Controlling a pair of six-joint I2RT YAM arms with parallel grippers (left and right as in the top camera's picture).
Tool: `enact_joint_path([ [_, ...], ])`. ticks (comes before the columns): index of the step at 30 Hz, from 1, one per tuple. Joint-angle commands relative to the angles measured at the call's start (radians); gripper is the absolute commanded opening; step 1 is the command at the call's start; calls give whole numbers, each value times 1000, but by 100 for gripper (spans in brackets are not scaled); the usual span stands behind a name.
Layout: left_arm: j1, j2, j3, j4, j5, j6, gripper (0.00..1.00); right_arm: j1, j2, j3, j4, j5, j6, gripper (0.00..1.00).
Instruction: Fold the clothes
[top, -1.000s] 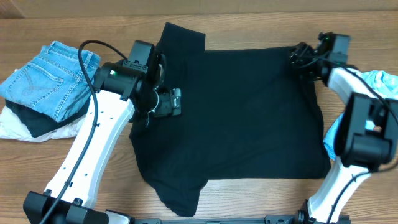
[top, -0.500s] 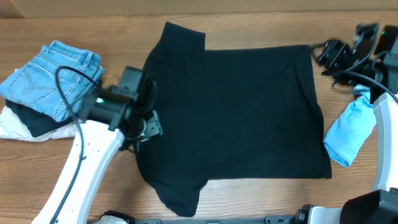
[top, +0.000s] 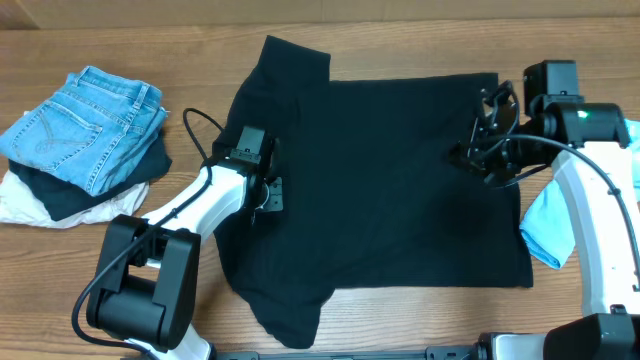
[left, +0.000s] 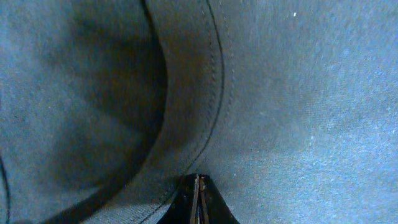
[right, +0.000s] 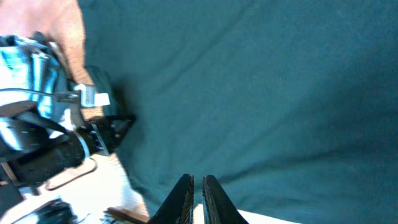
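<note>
- The black T-shirt (top: 380, 180) lies spread flat across the middle of the table (top: 400, 40).
- The left gripper (left: 198, 198) is clenched, its tips on a stitched seam.
- The right gripper (right: 196, 190) is nearly closed, over the shirt's right side.

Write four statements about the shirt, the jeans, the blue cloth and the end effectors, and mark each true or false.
1. The black T-shirt lies spread out on the table. True.
2. The jeans lie on top of the T-shirt. False: they top a separate pile, clear of the shirt.
3. The left end effector is down at the shirt edge nearest the jeans. True.
4. The right end effector holds the light blue cloth. False: the cloth lies on the table beside the shirt, and that end effector is over the shirt.
</note>
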Motion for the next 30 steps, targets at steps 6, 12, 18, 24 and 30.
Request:
enact_joint_path([
  [6,27,85,20,-99,-40,26,6,27,51,-192,360,77,71,8],
  [12,150,84,103,-112,-136,51,14,28,146,-257,364,49,72,7],
  [18,303,84,215,-37,68,113,33,31,146,-257,321,-38,11,11],
  [24,305,83,390,-195,112,175,64,112,146,-257,259,12,11,15],
  [30,305,83,579,-498,109,176,63,105,157,-264,340,306,148,22],
])
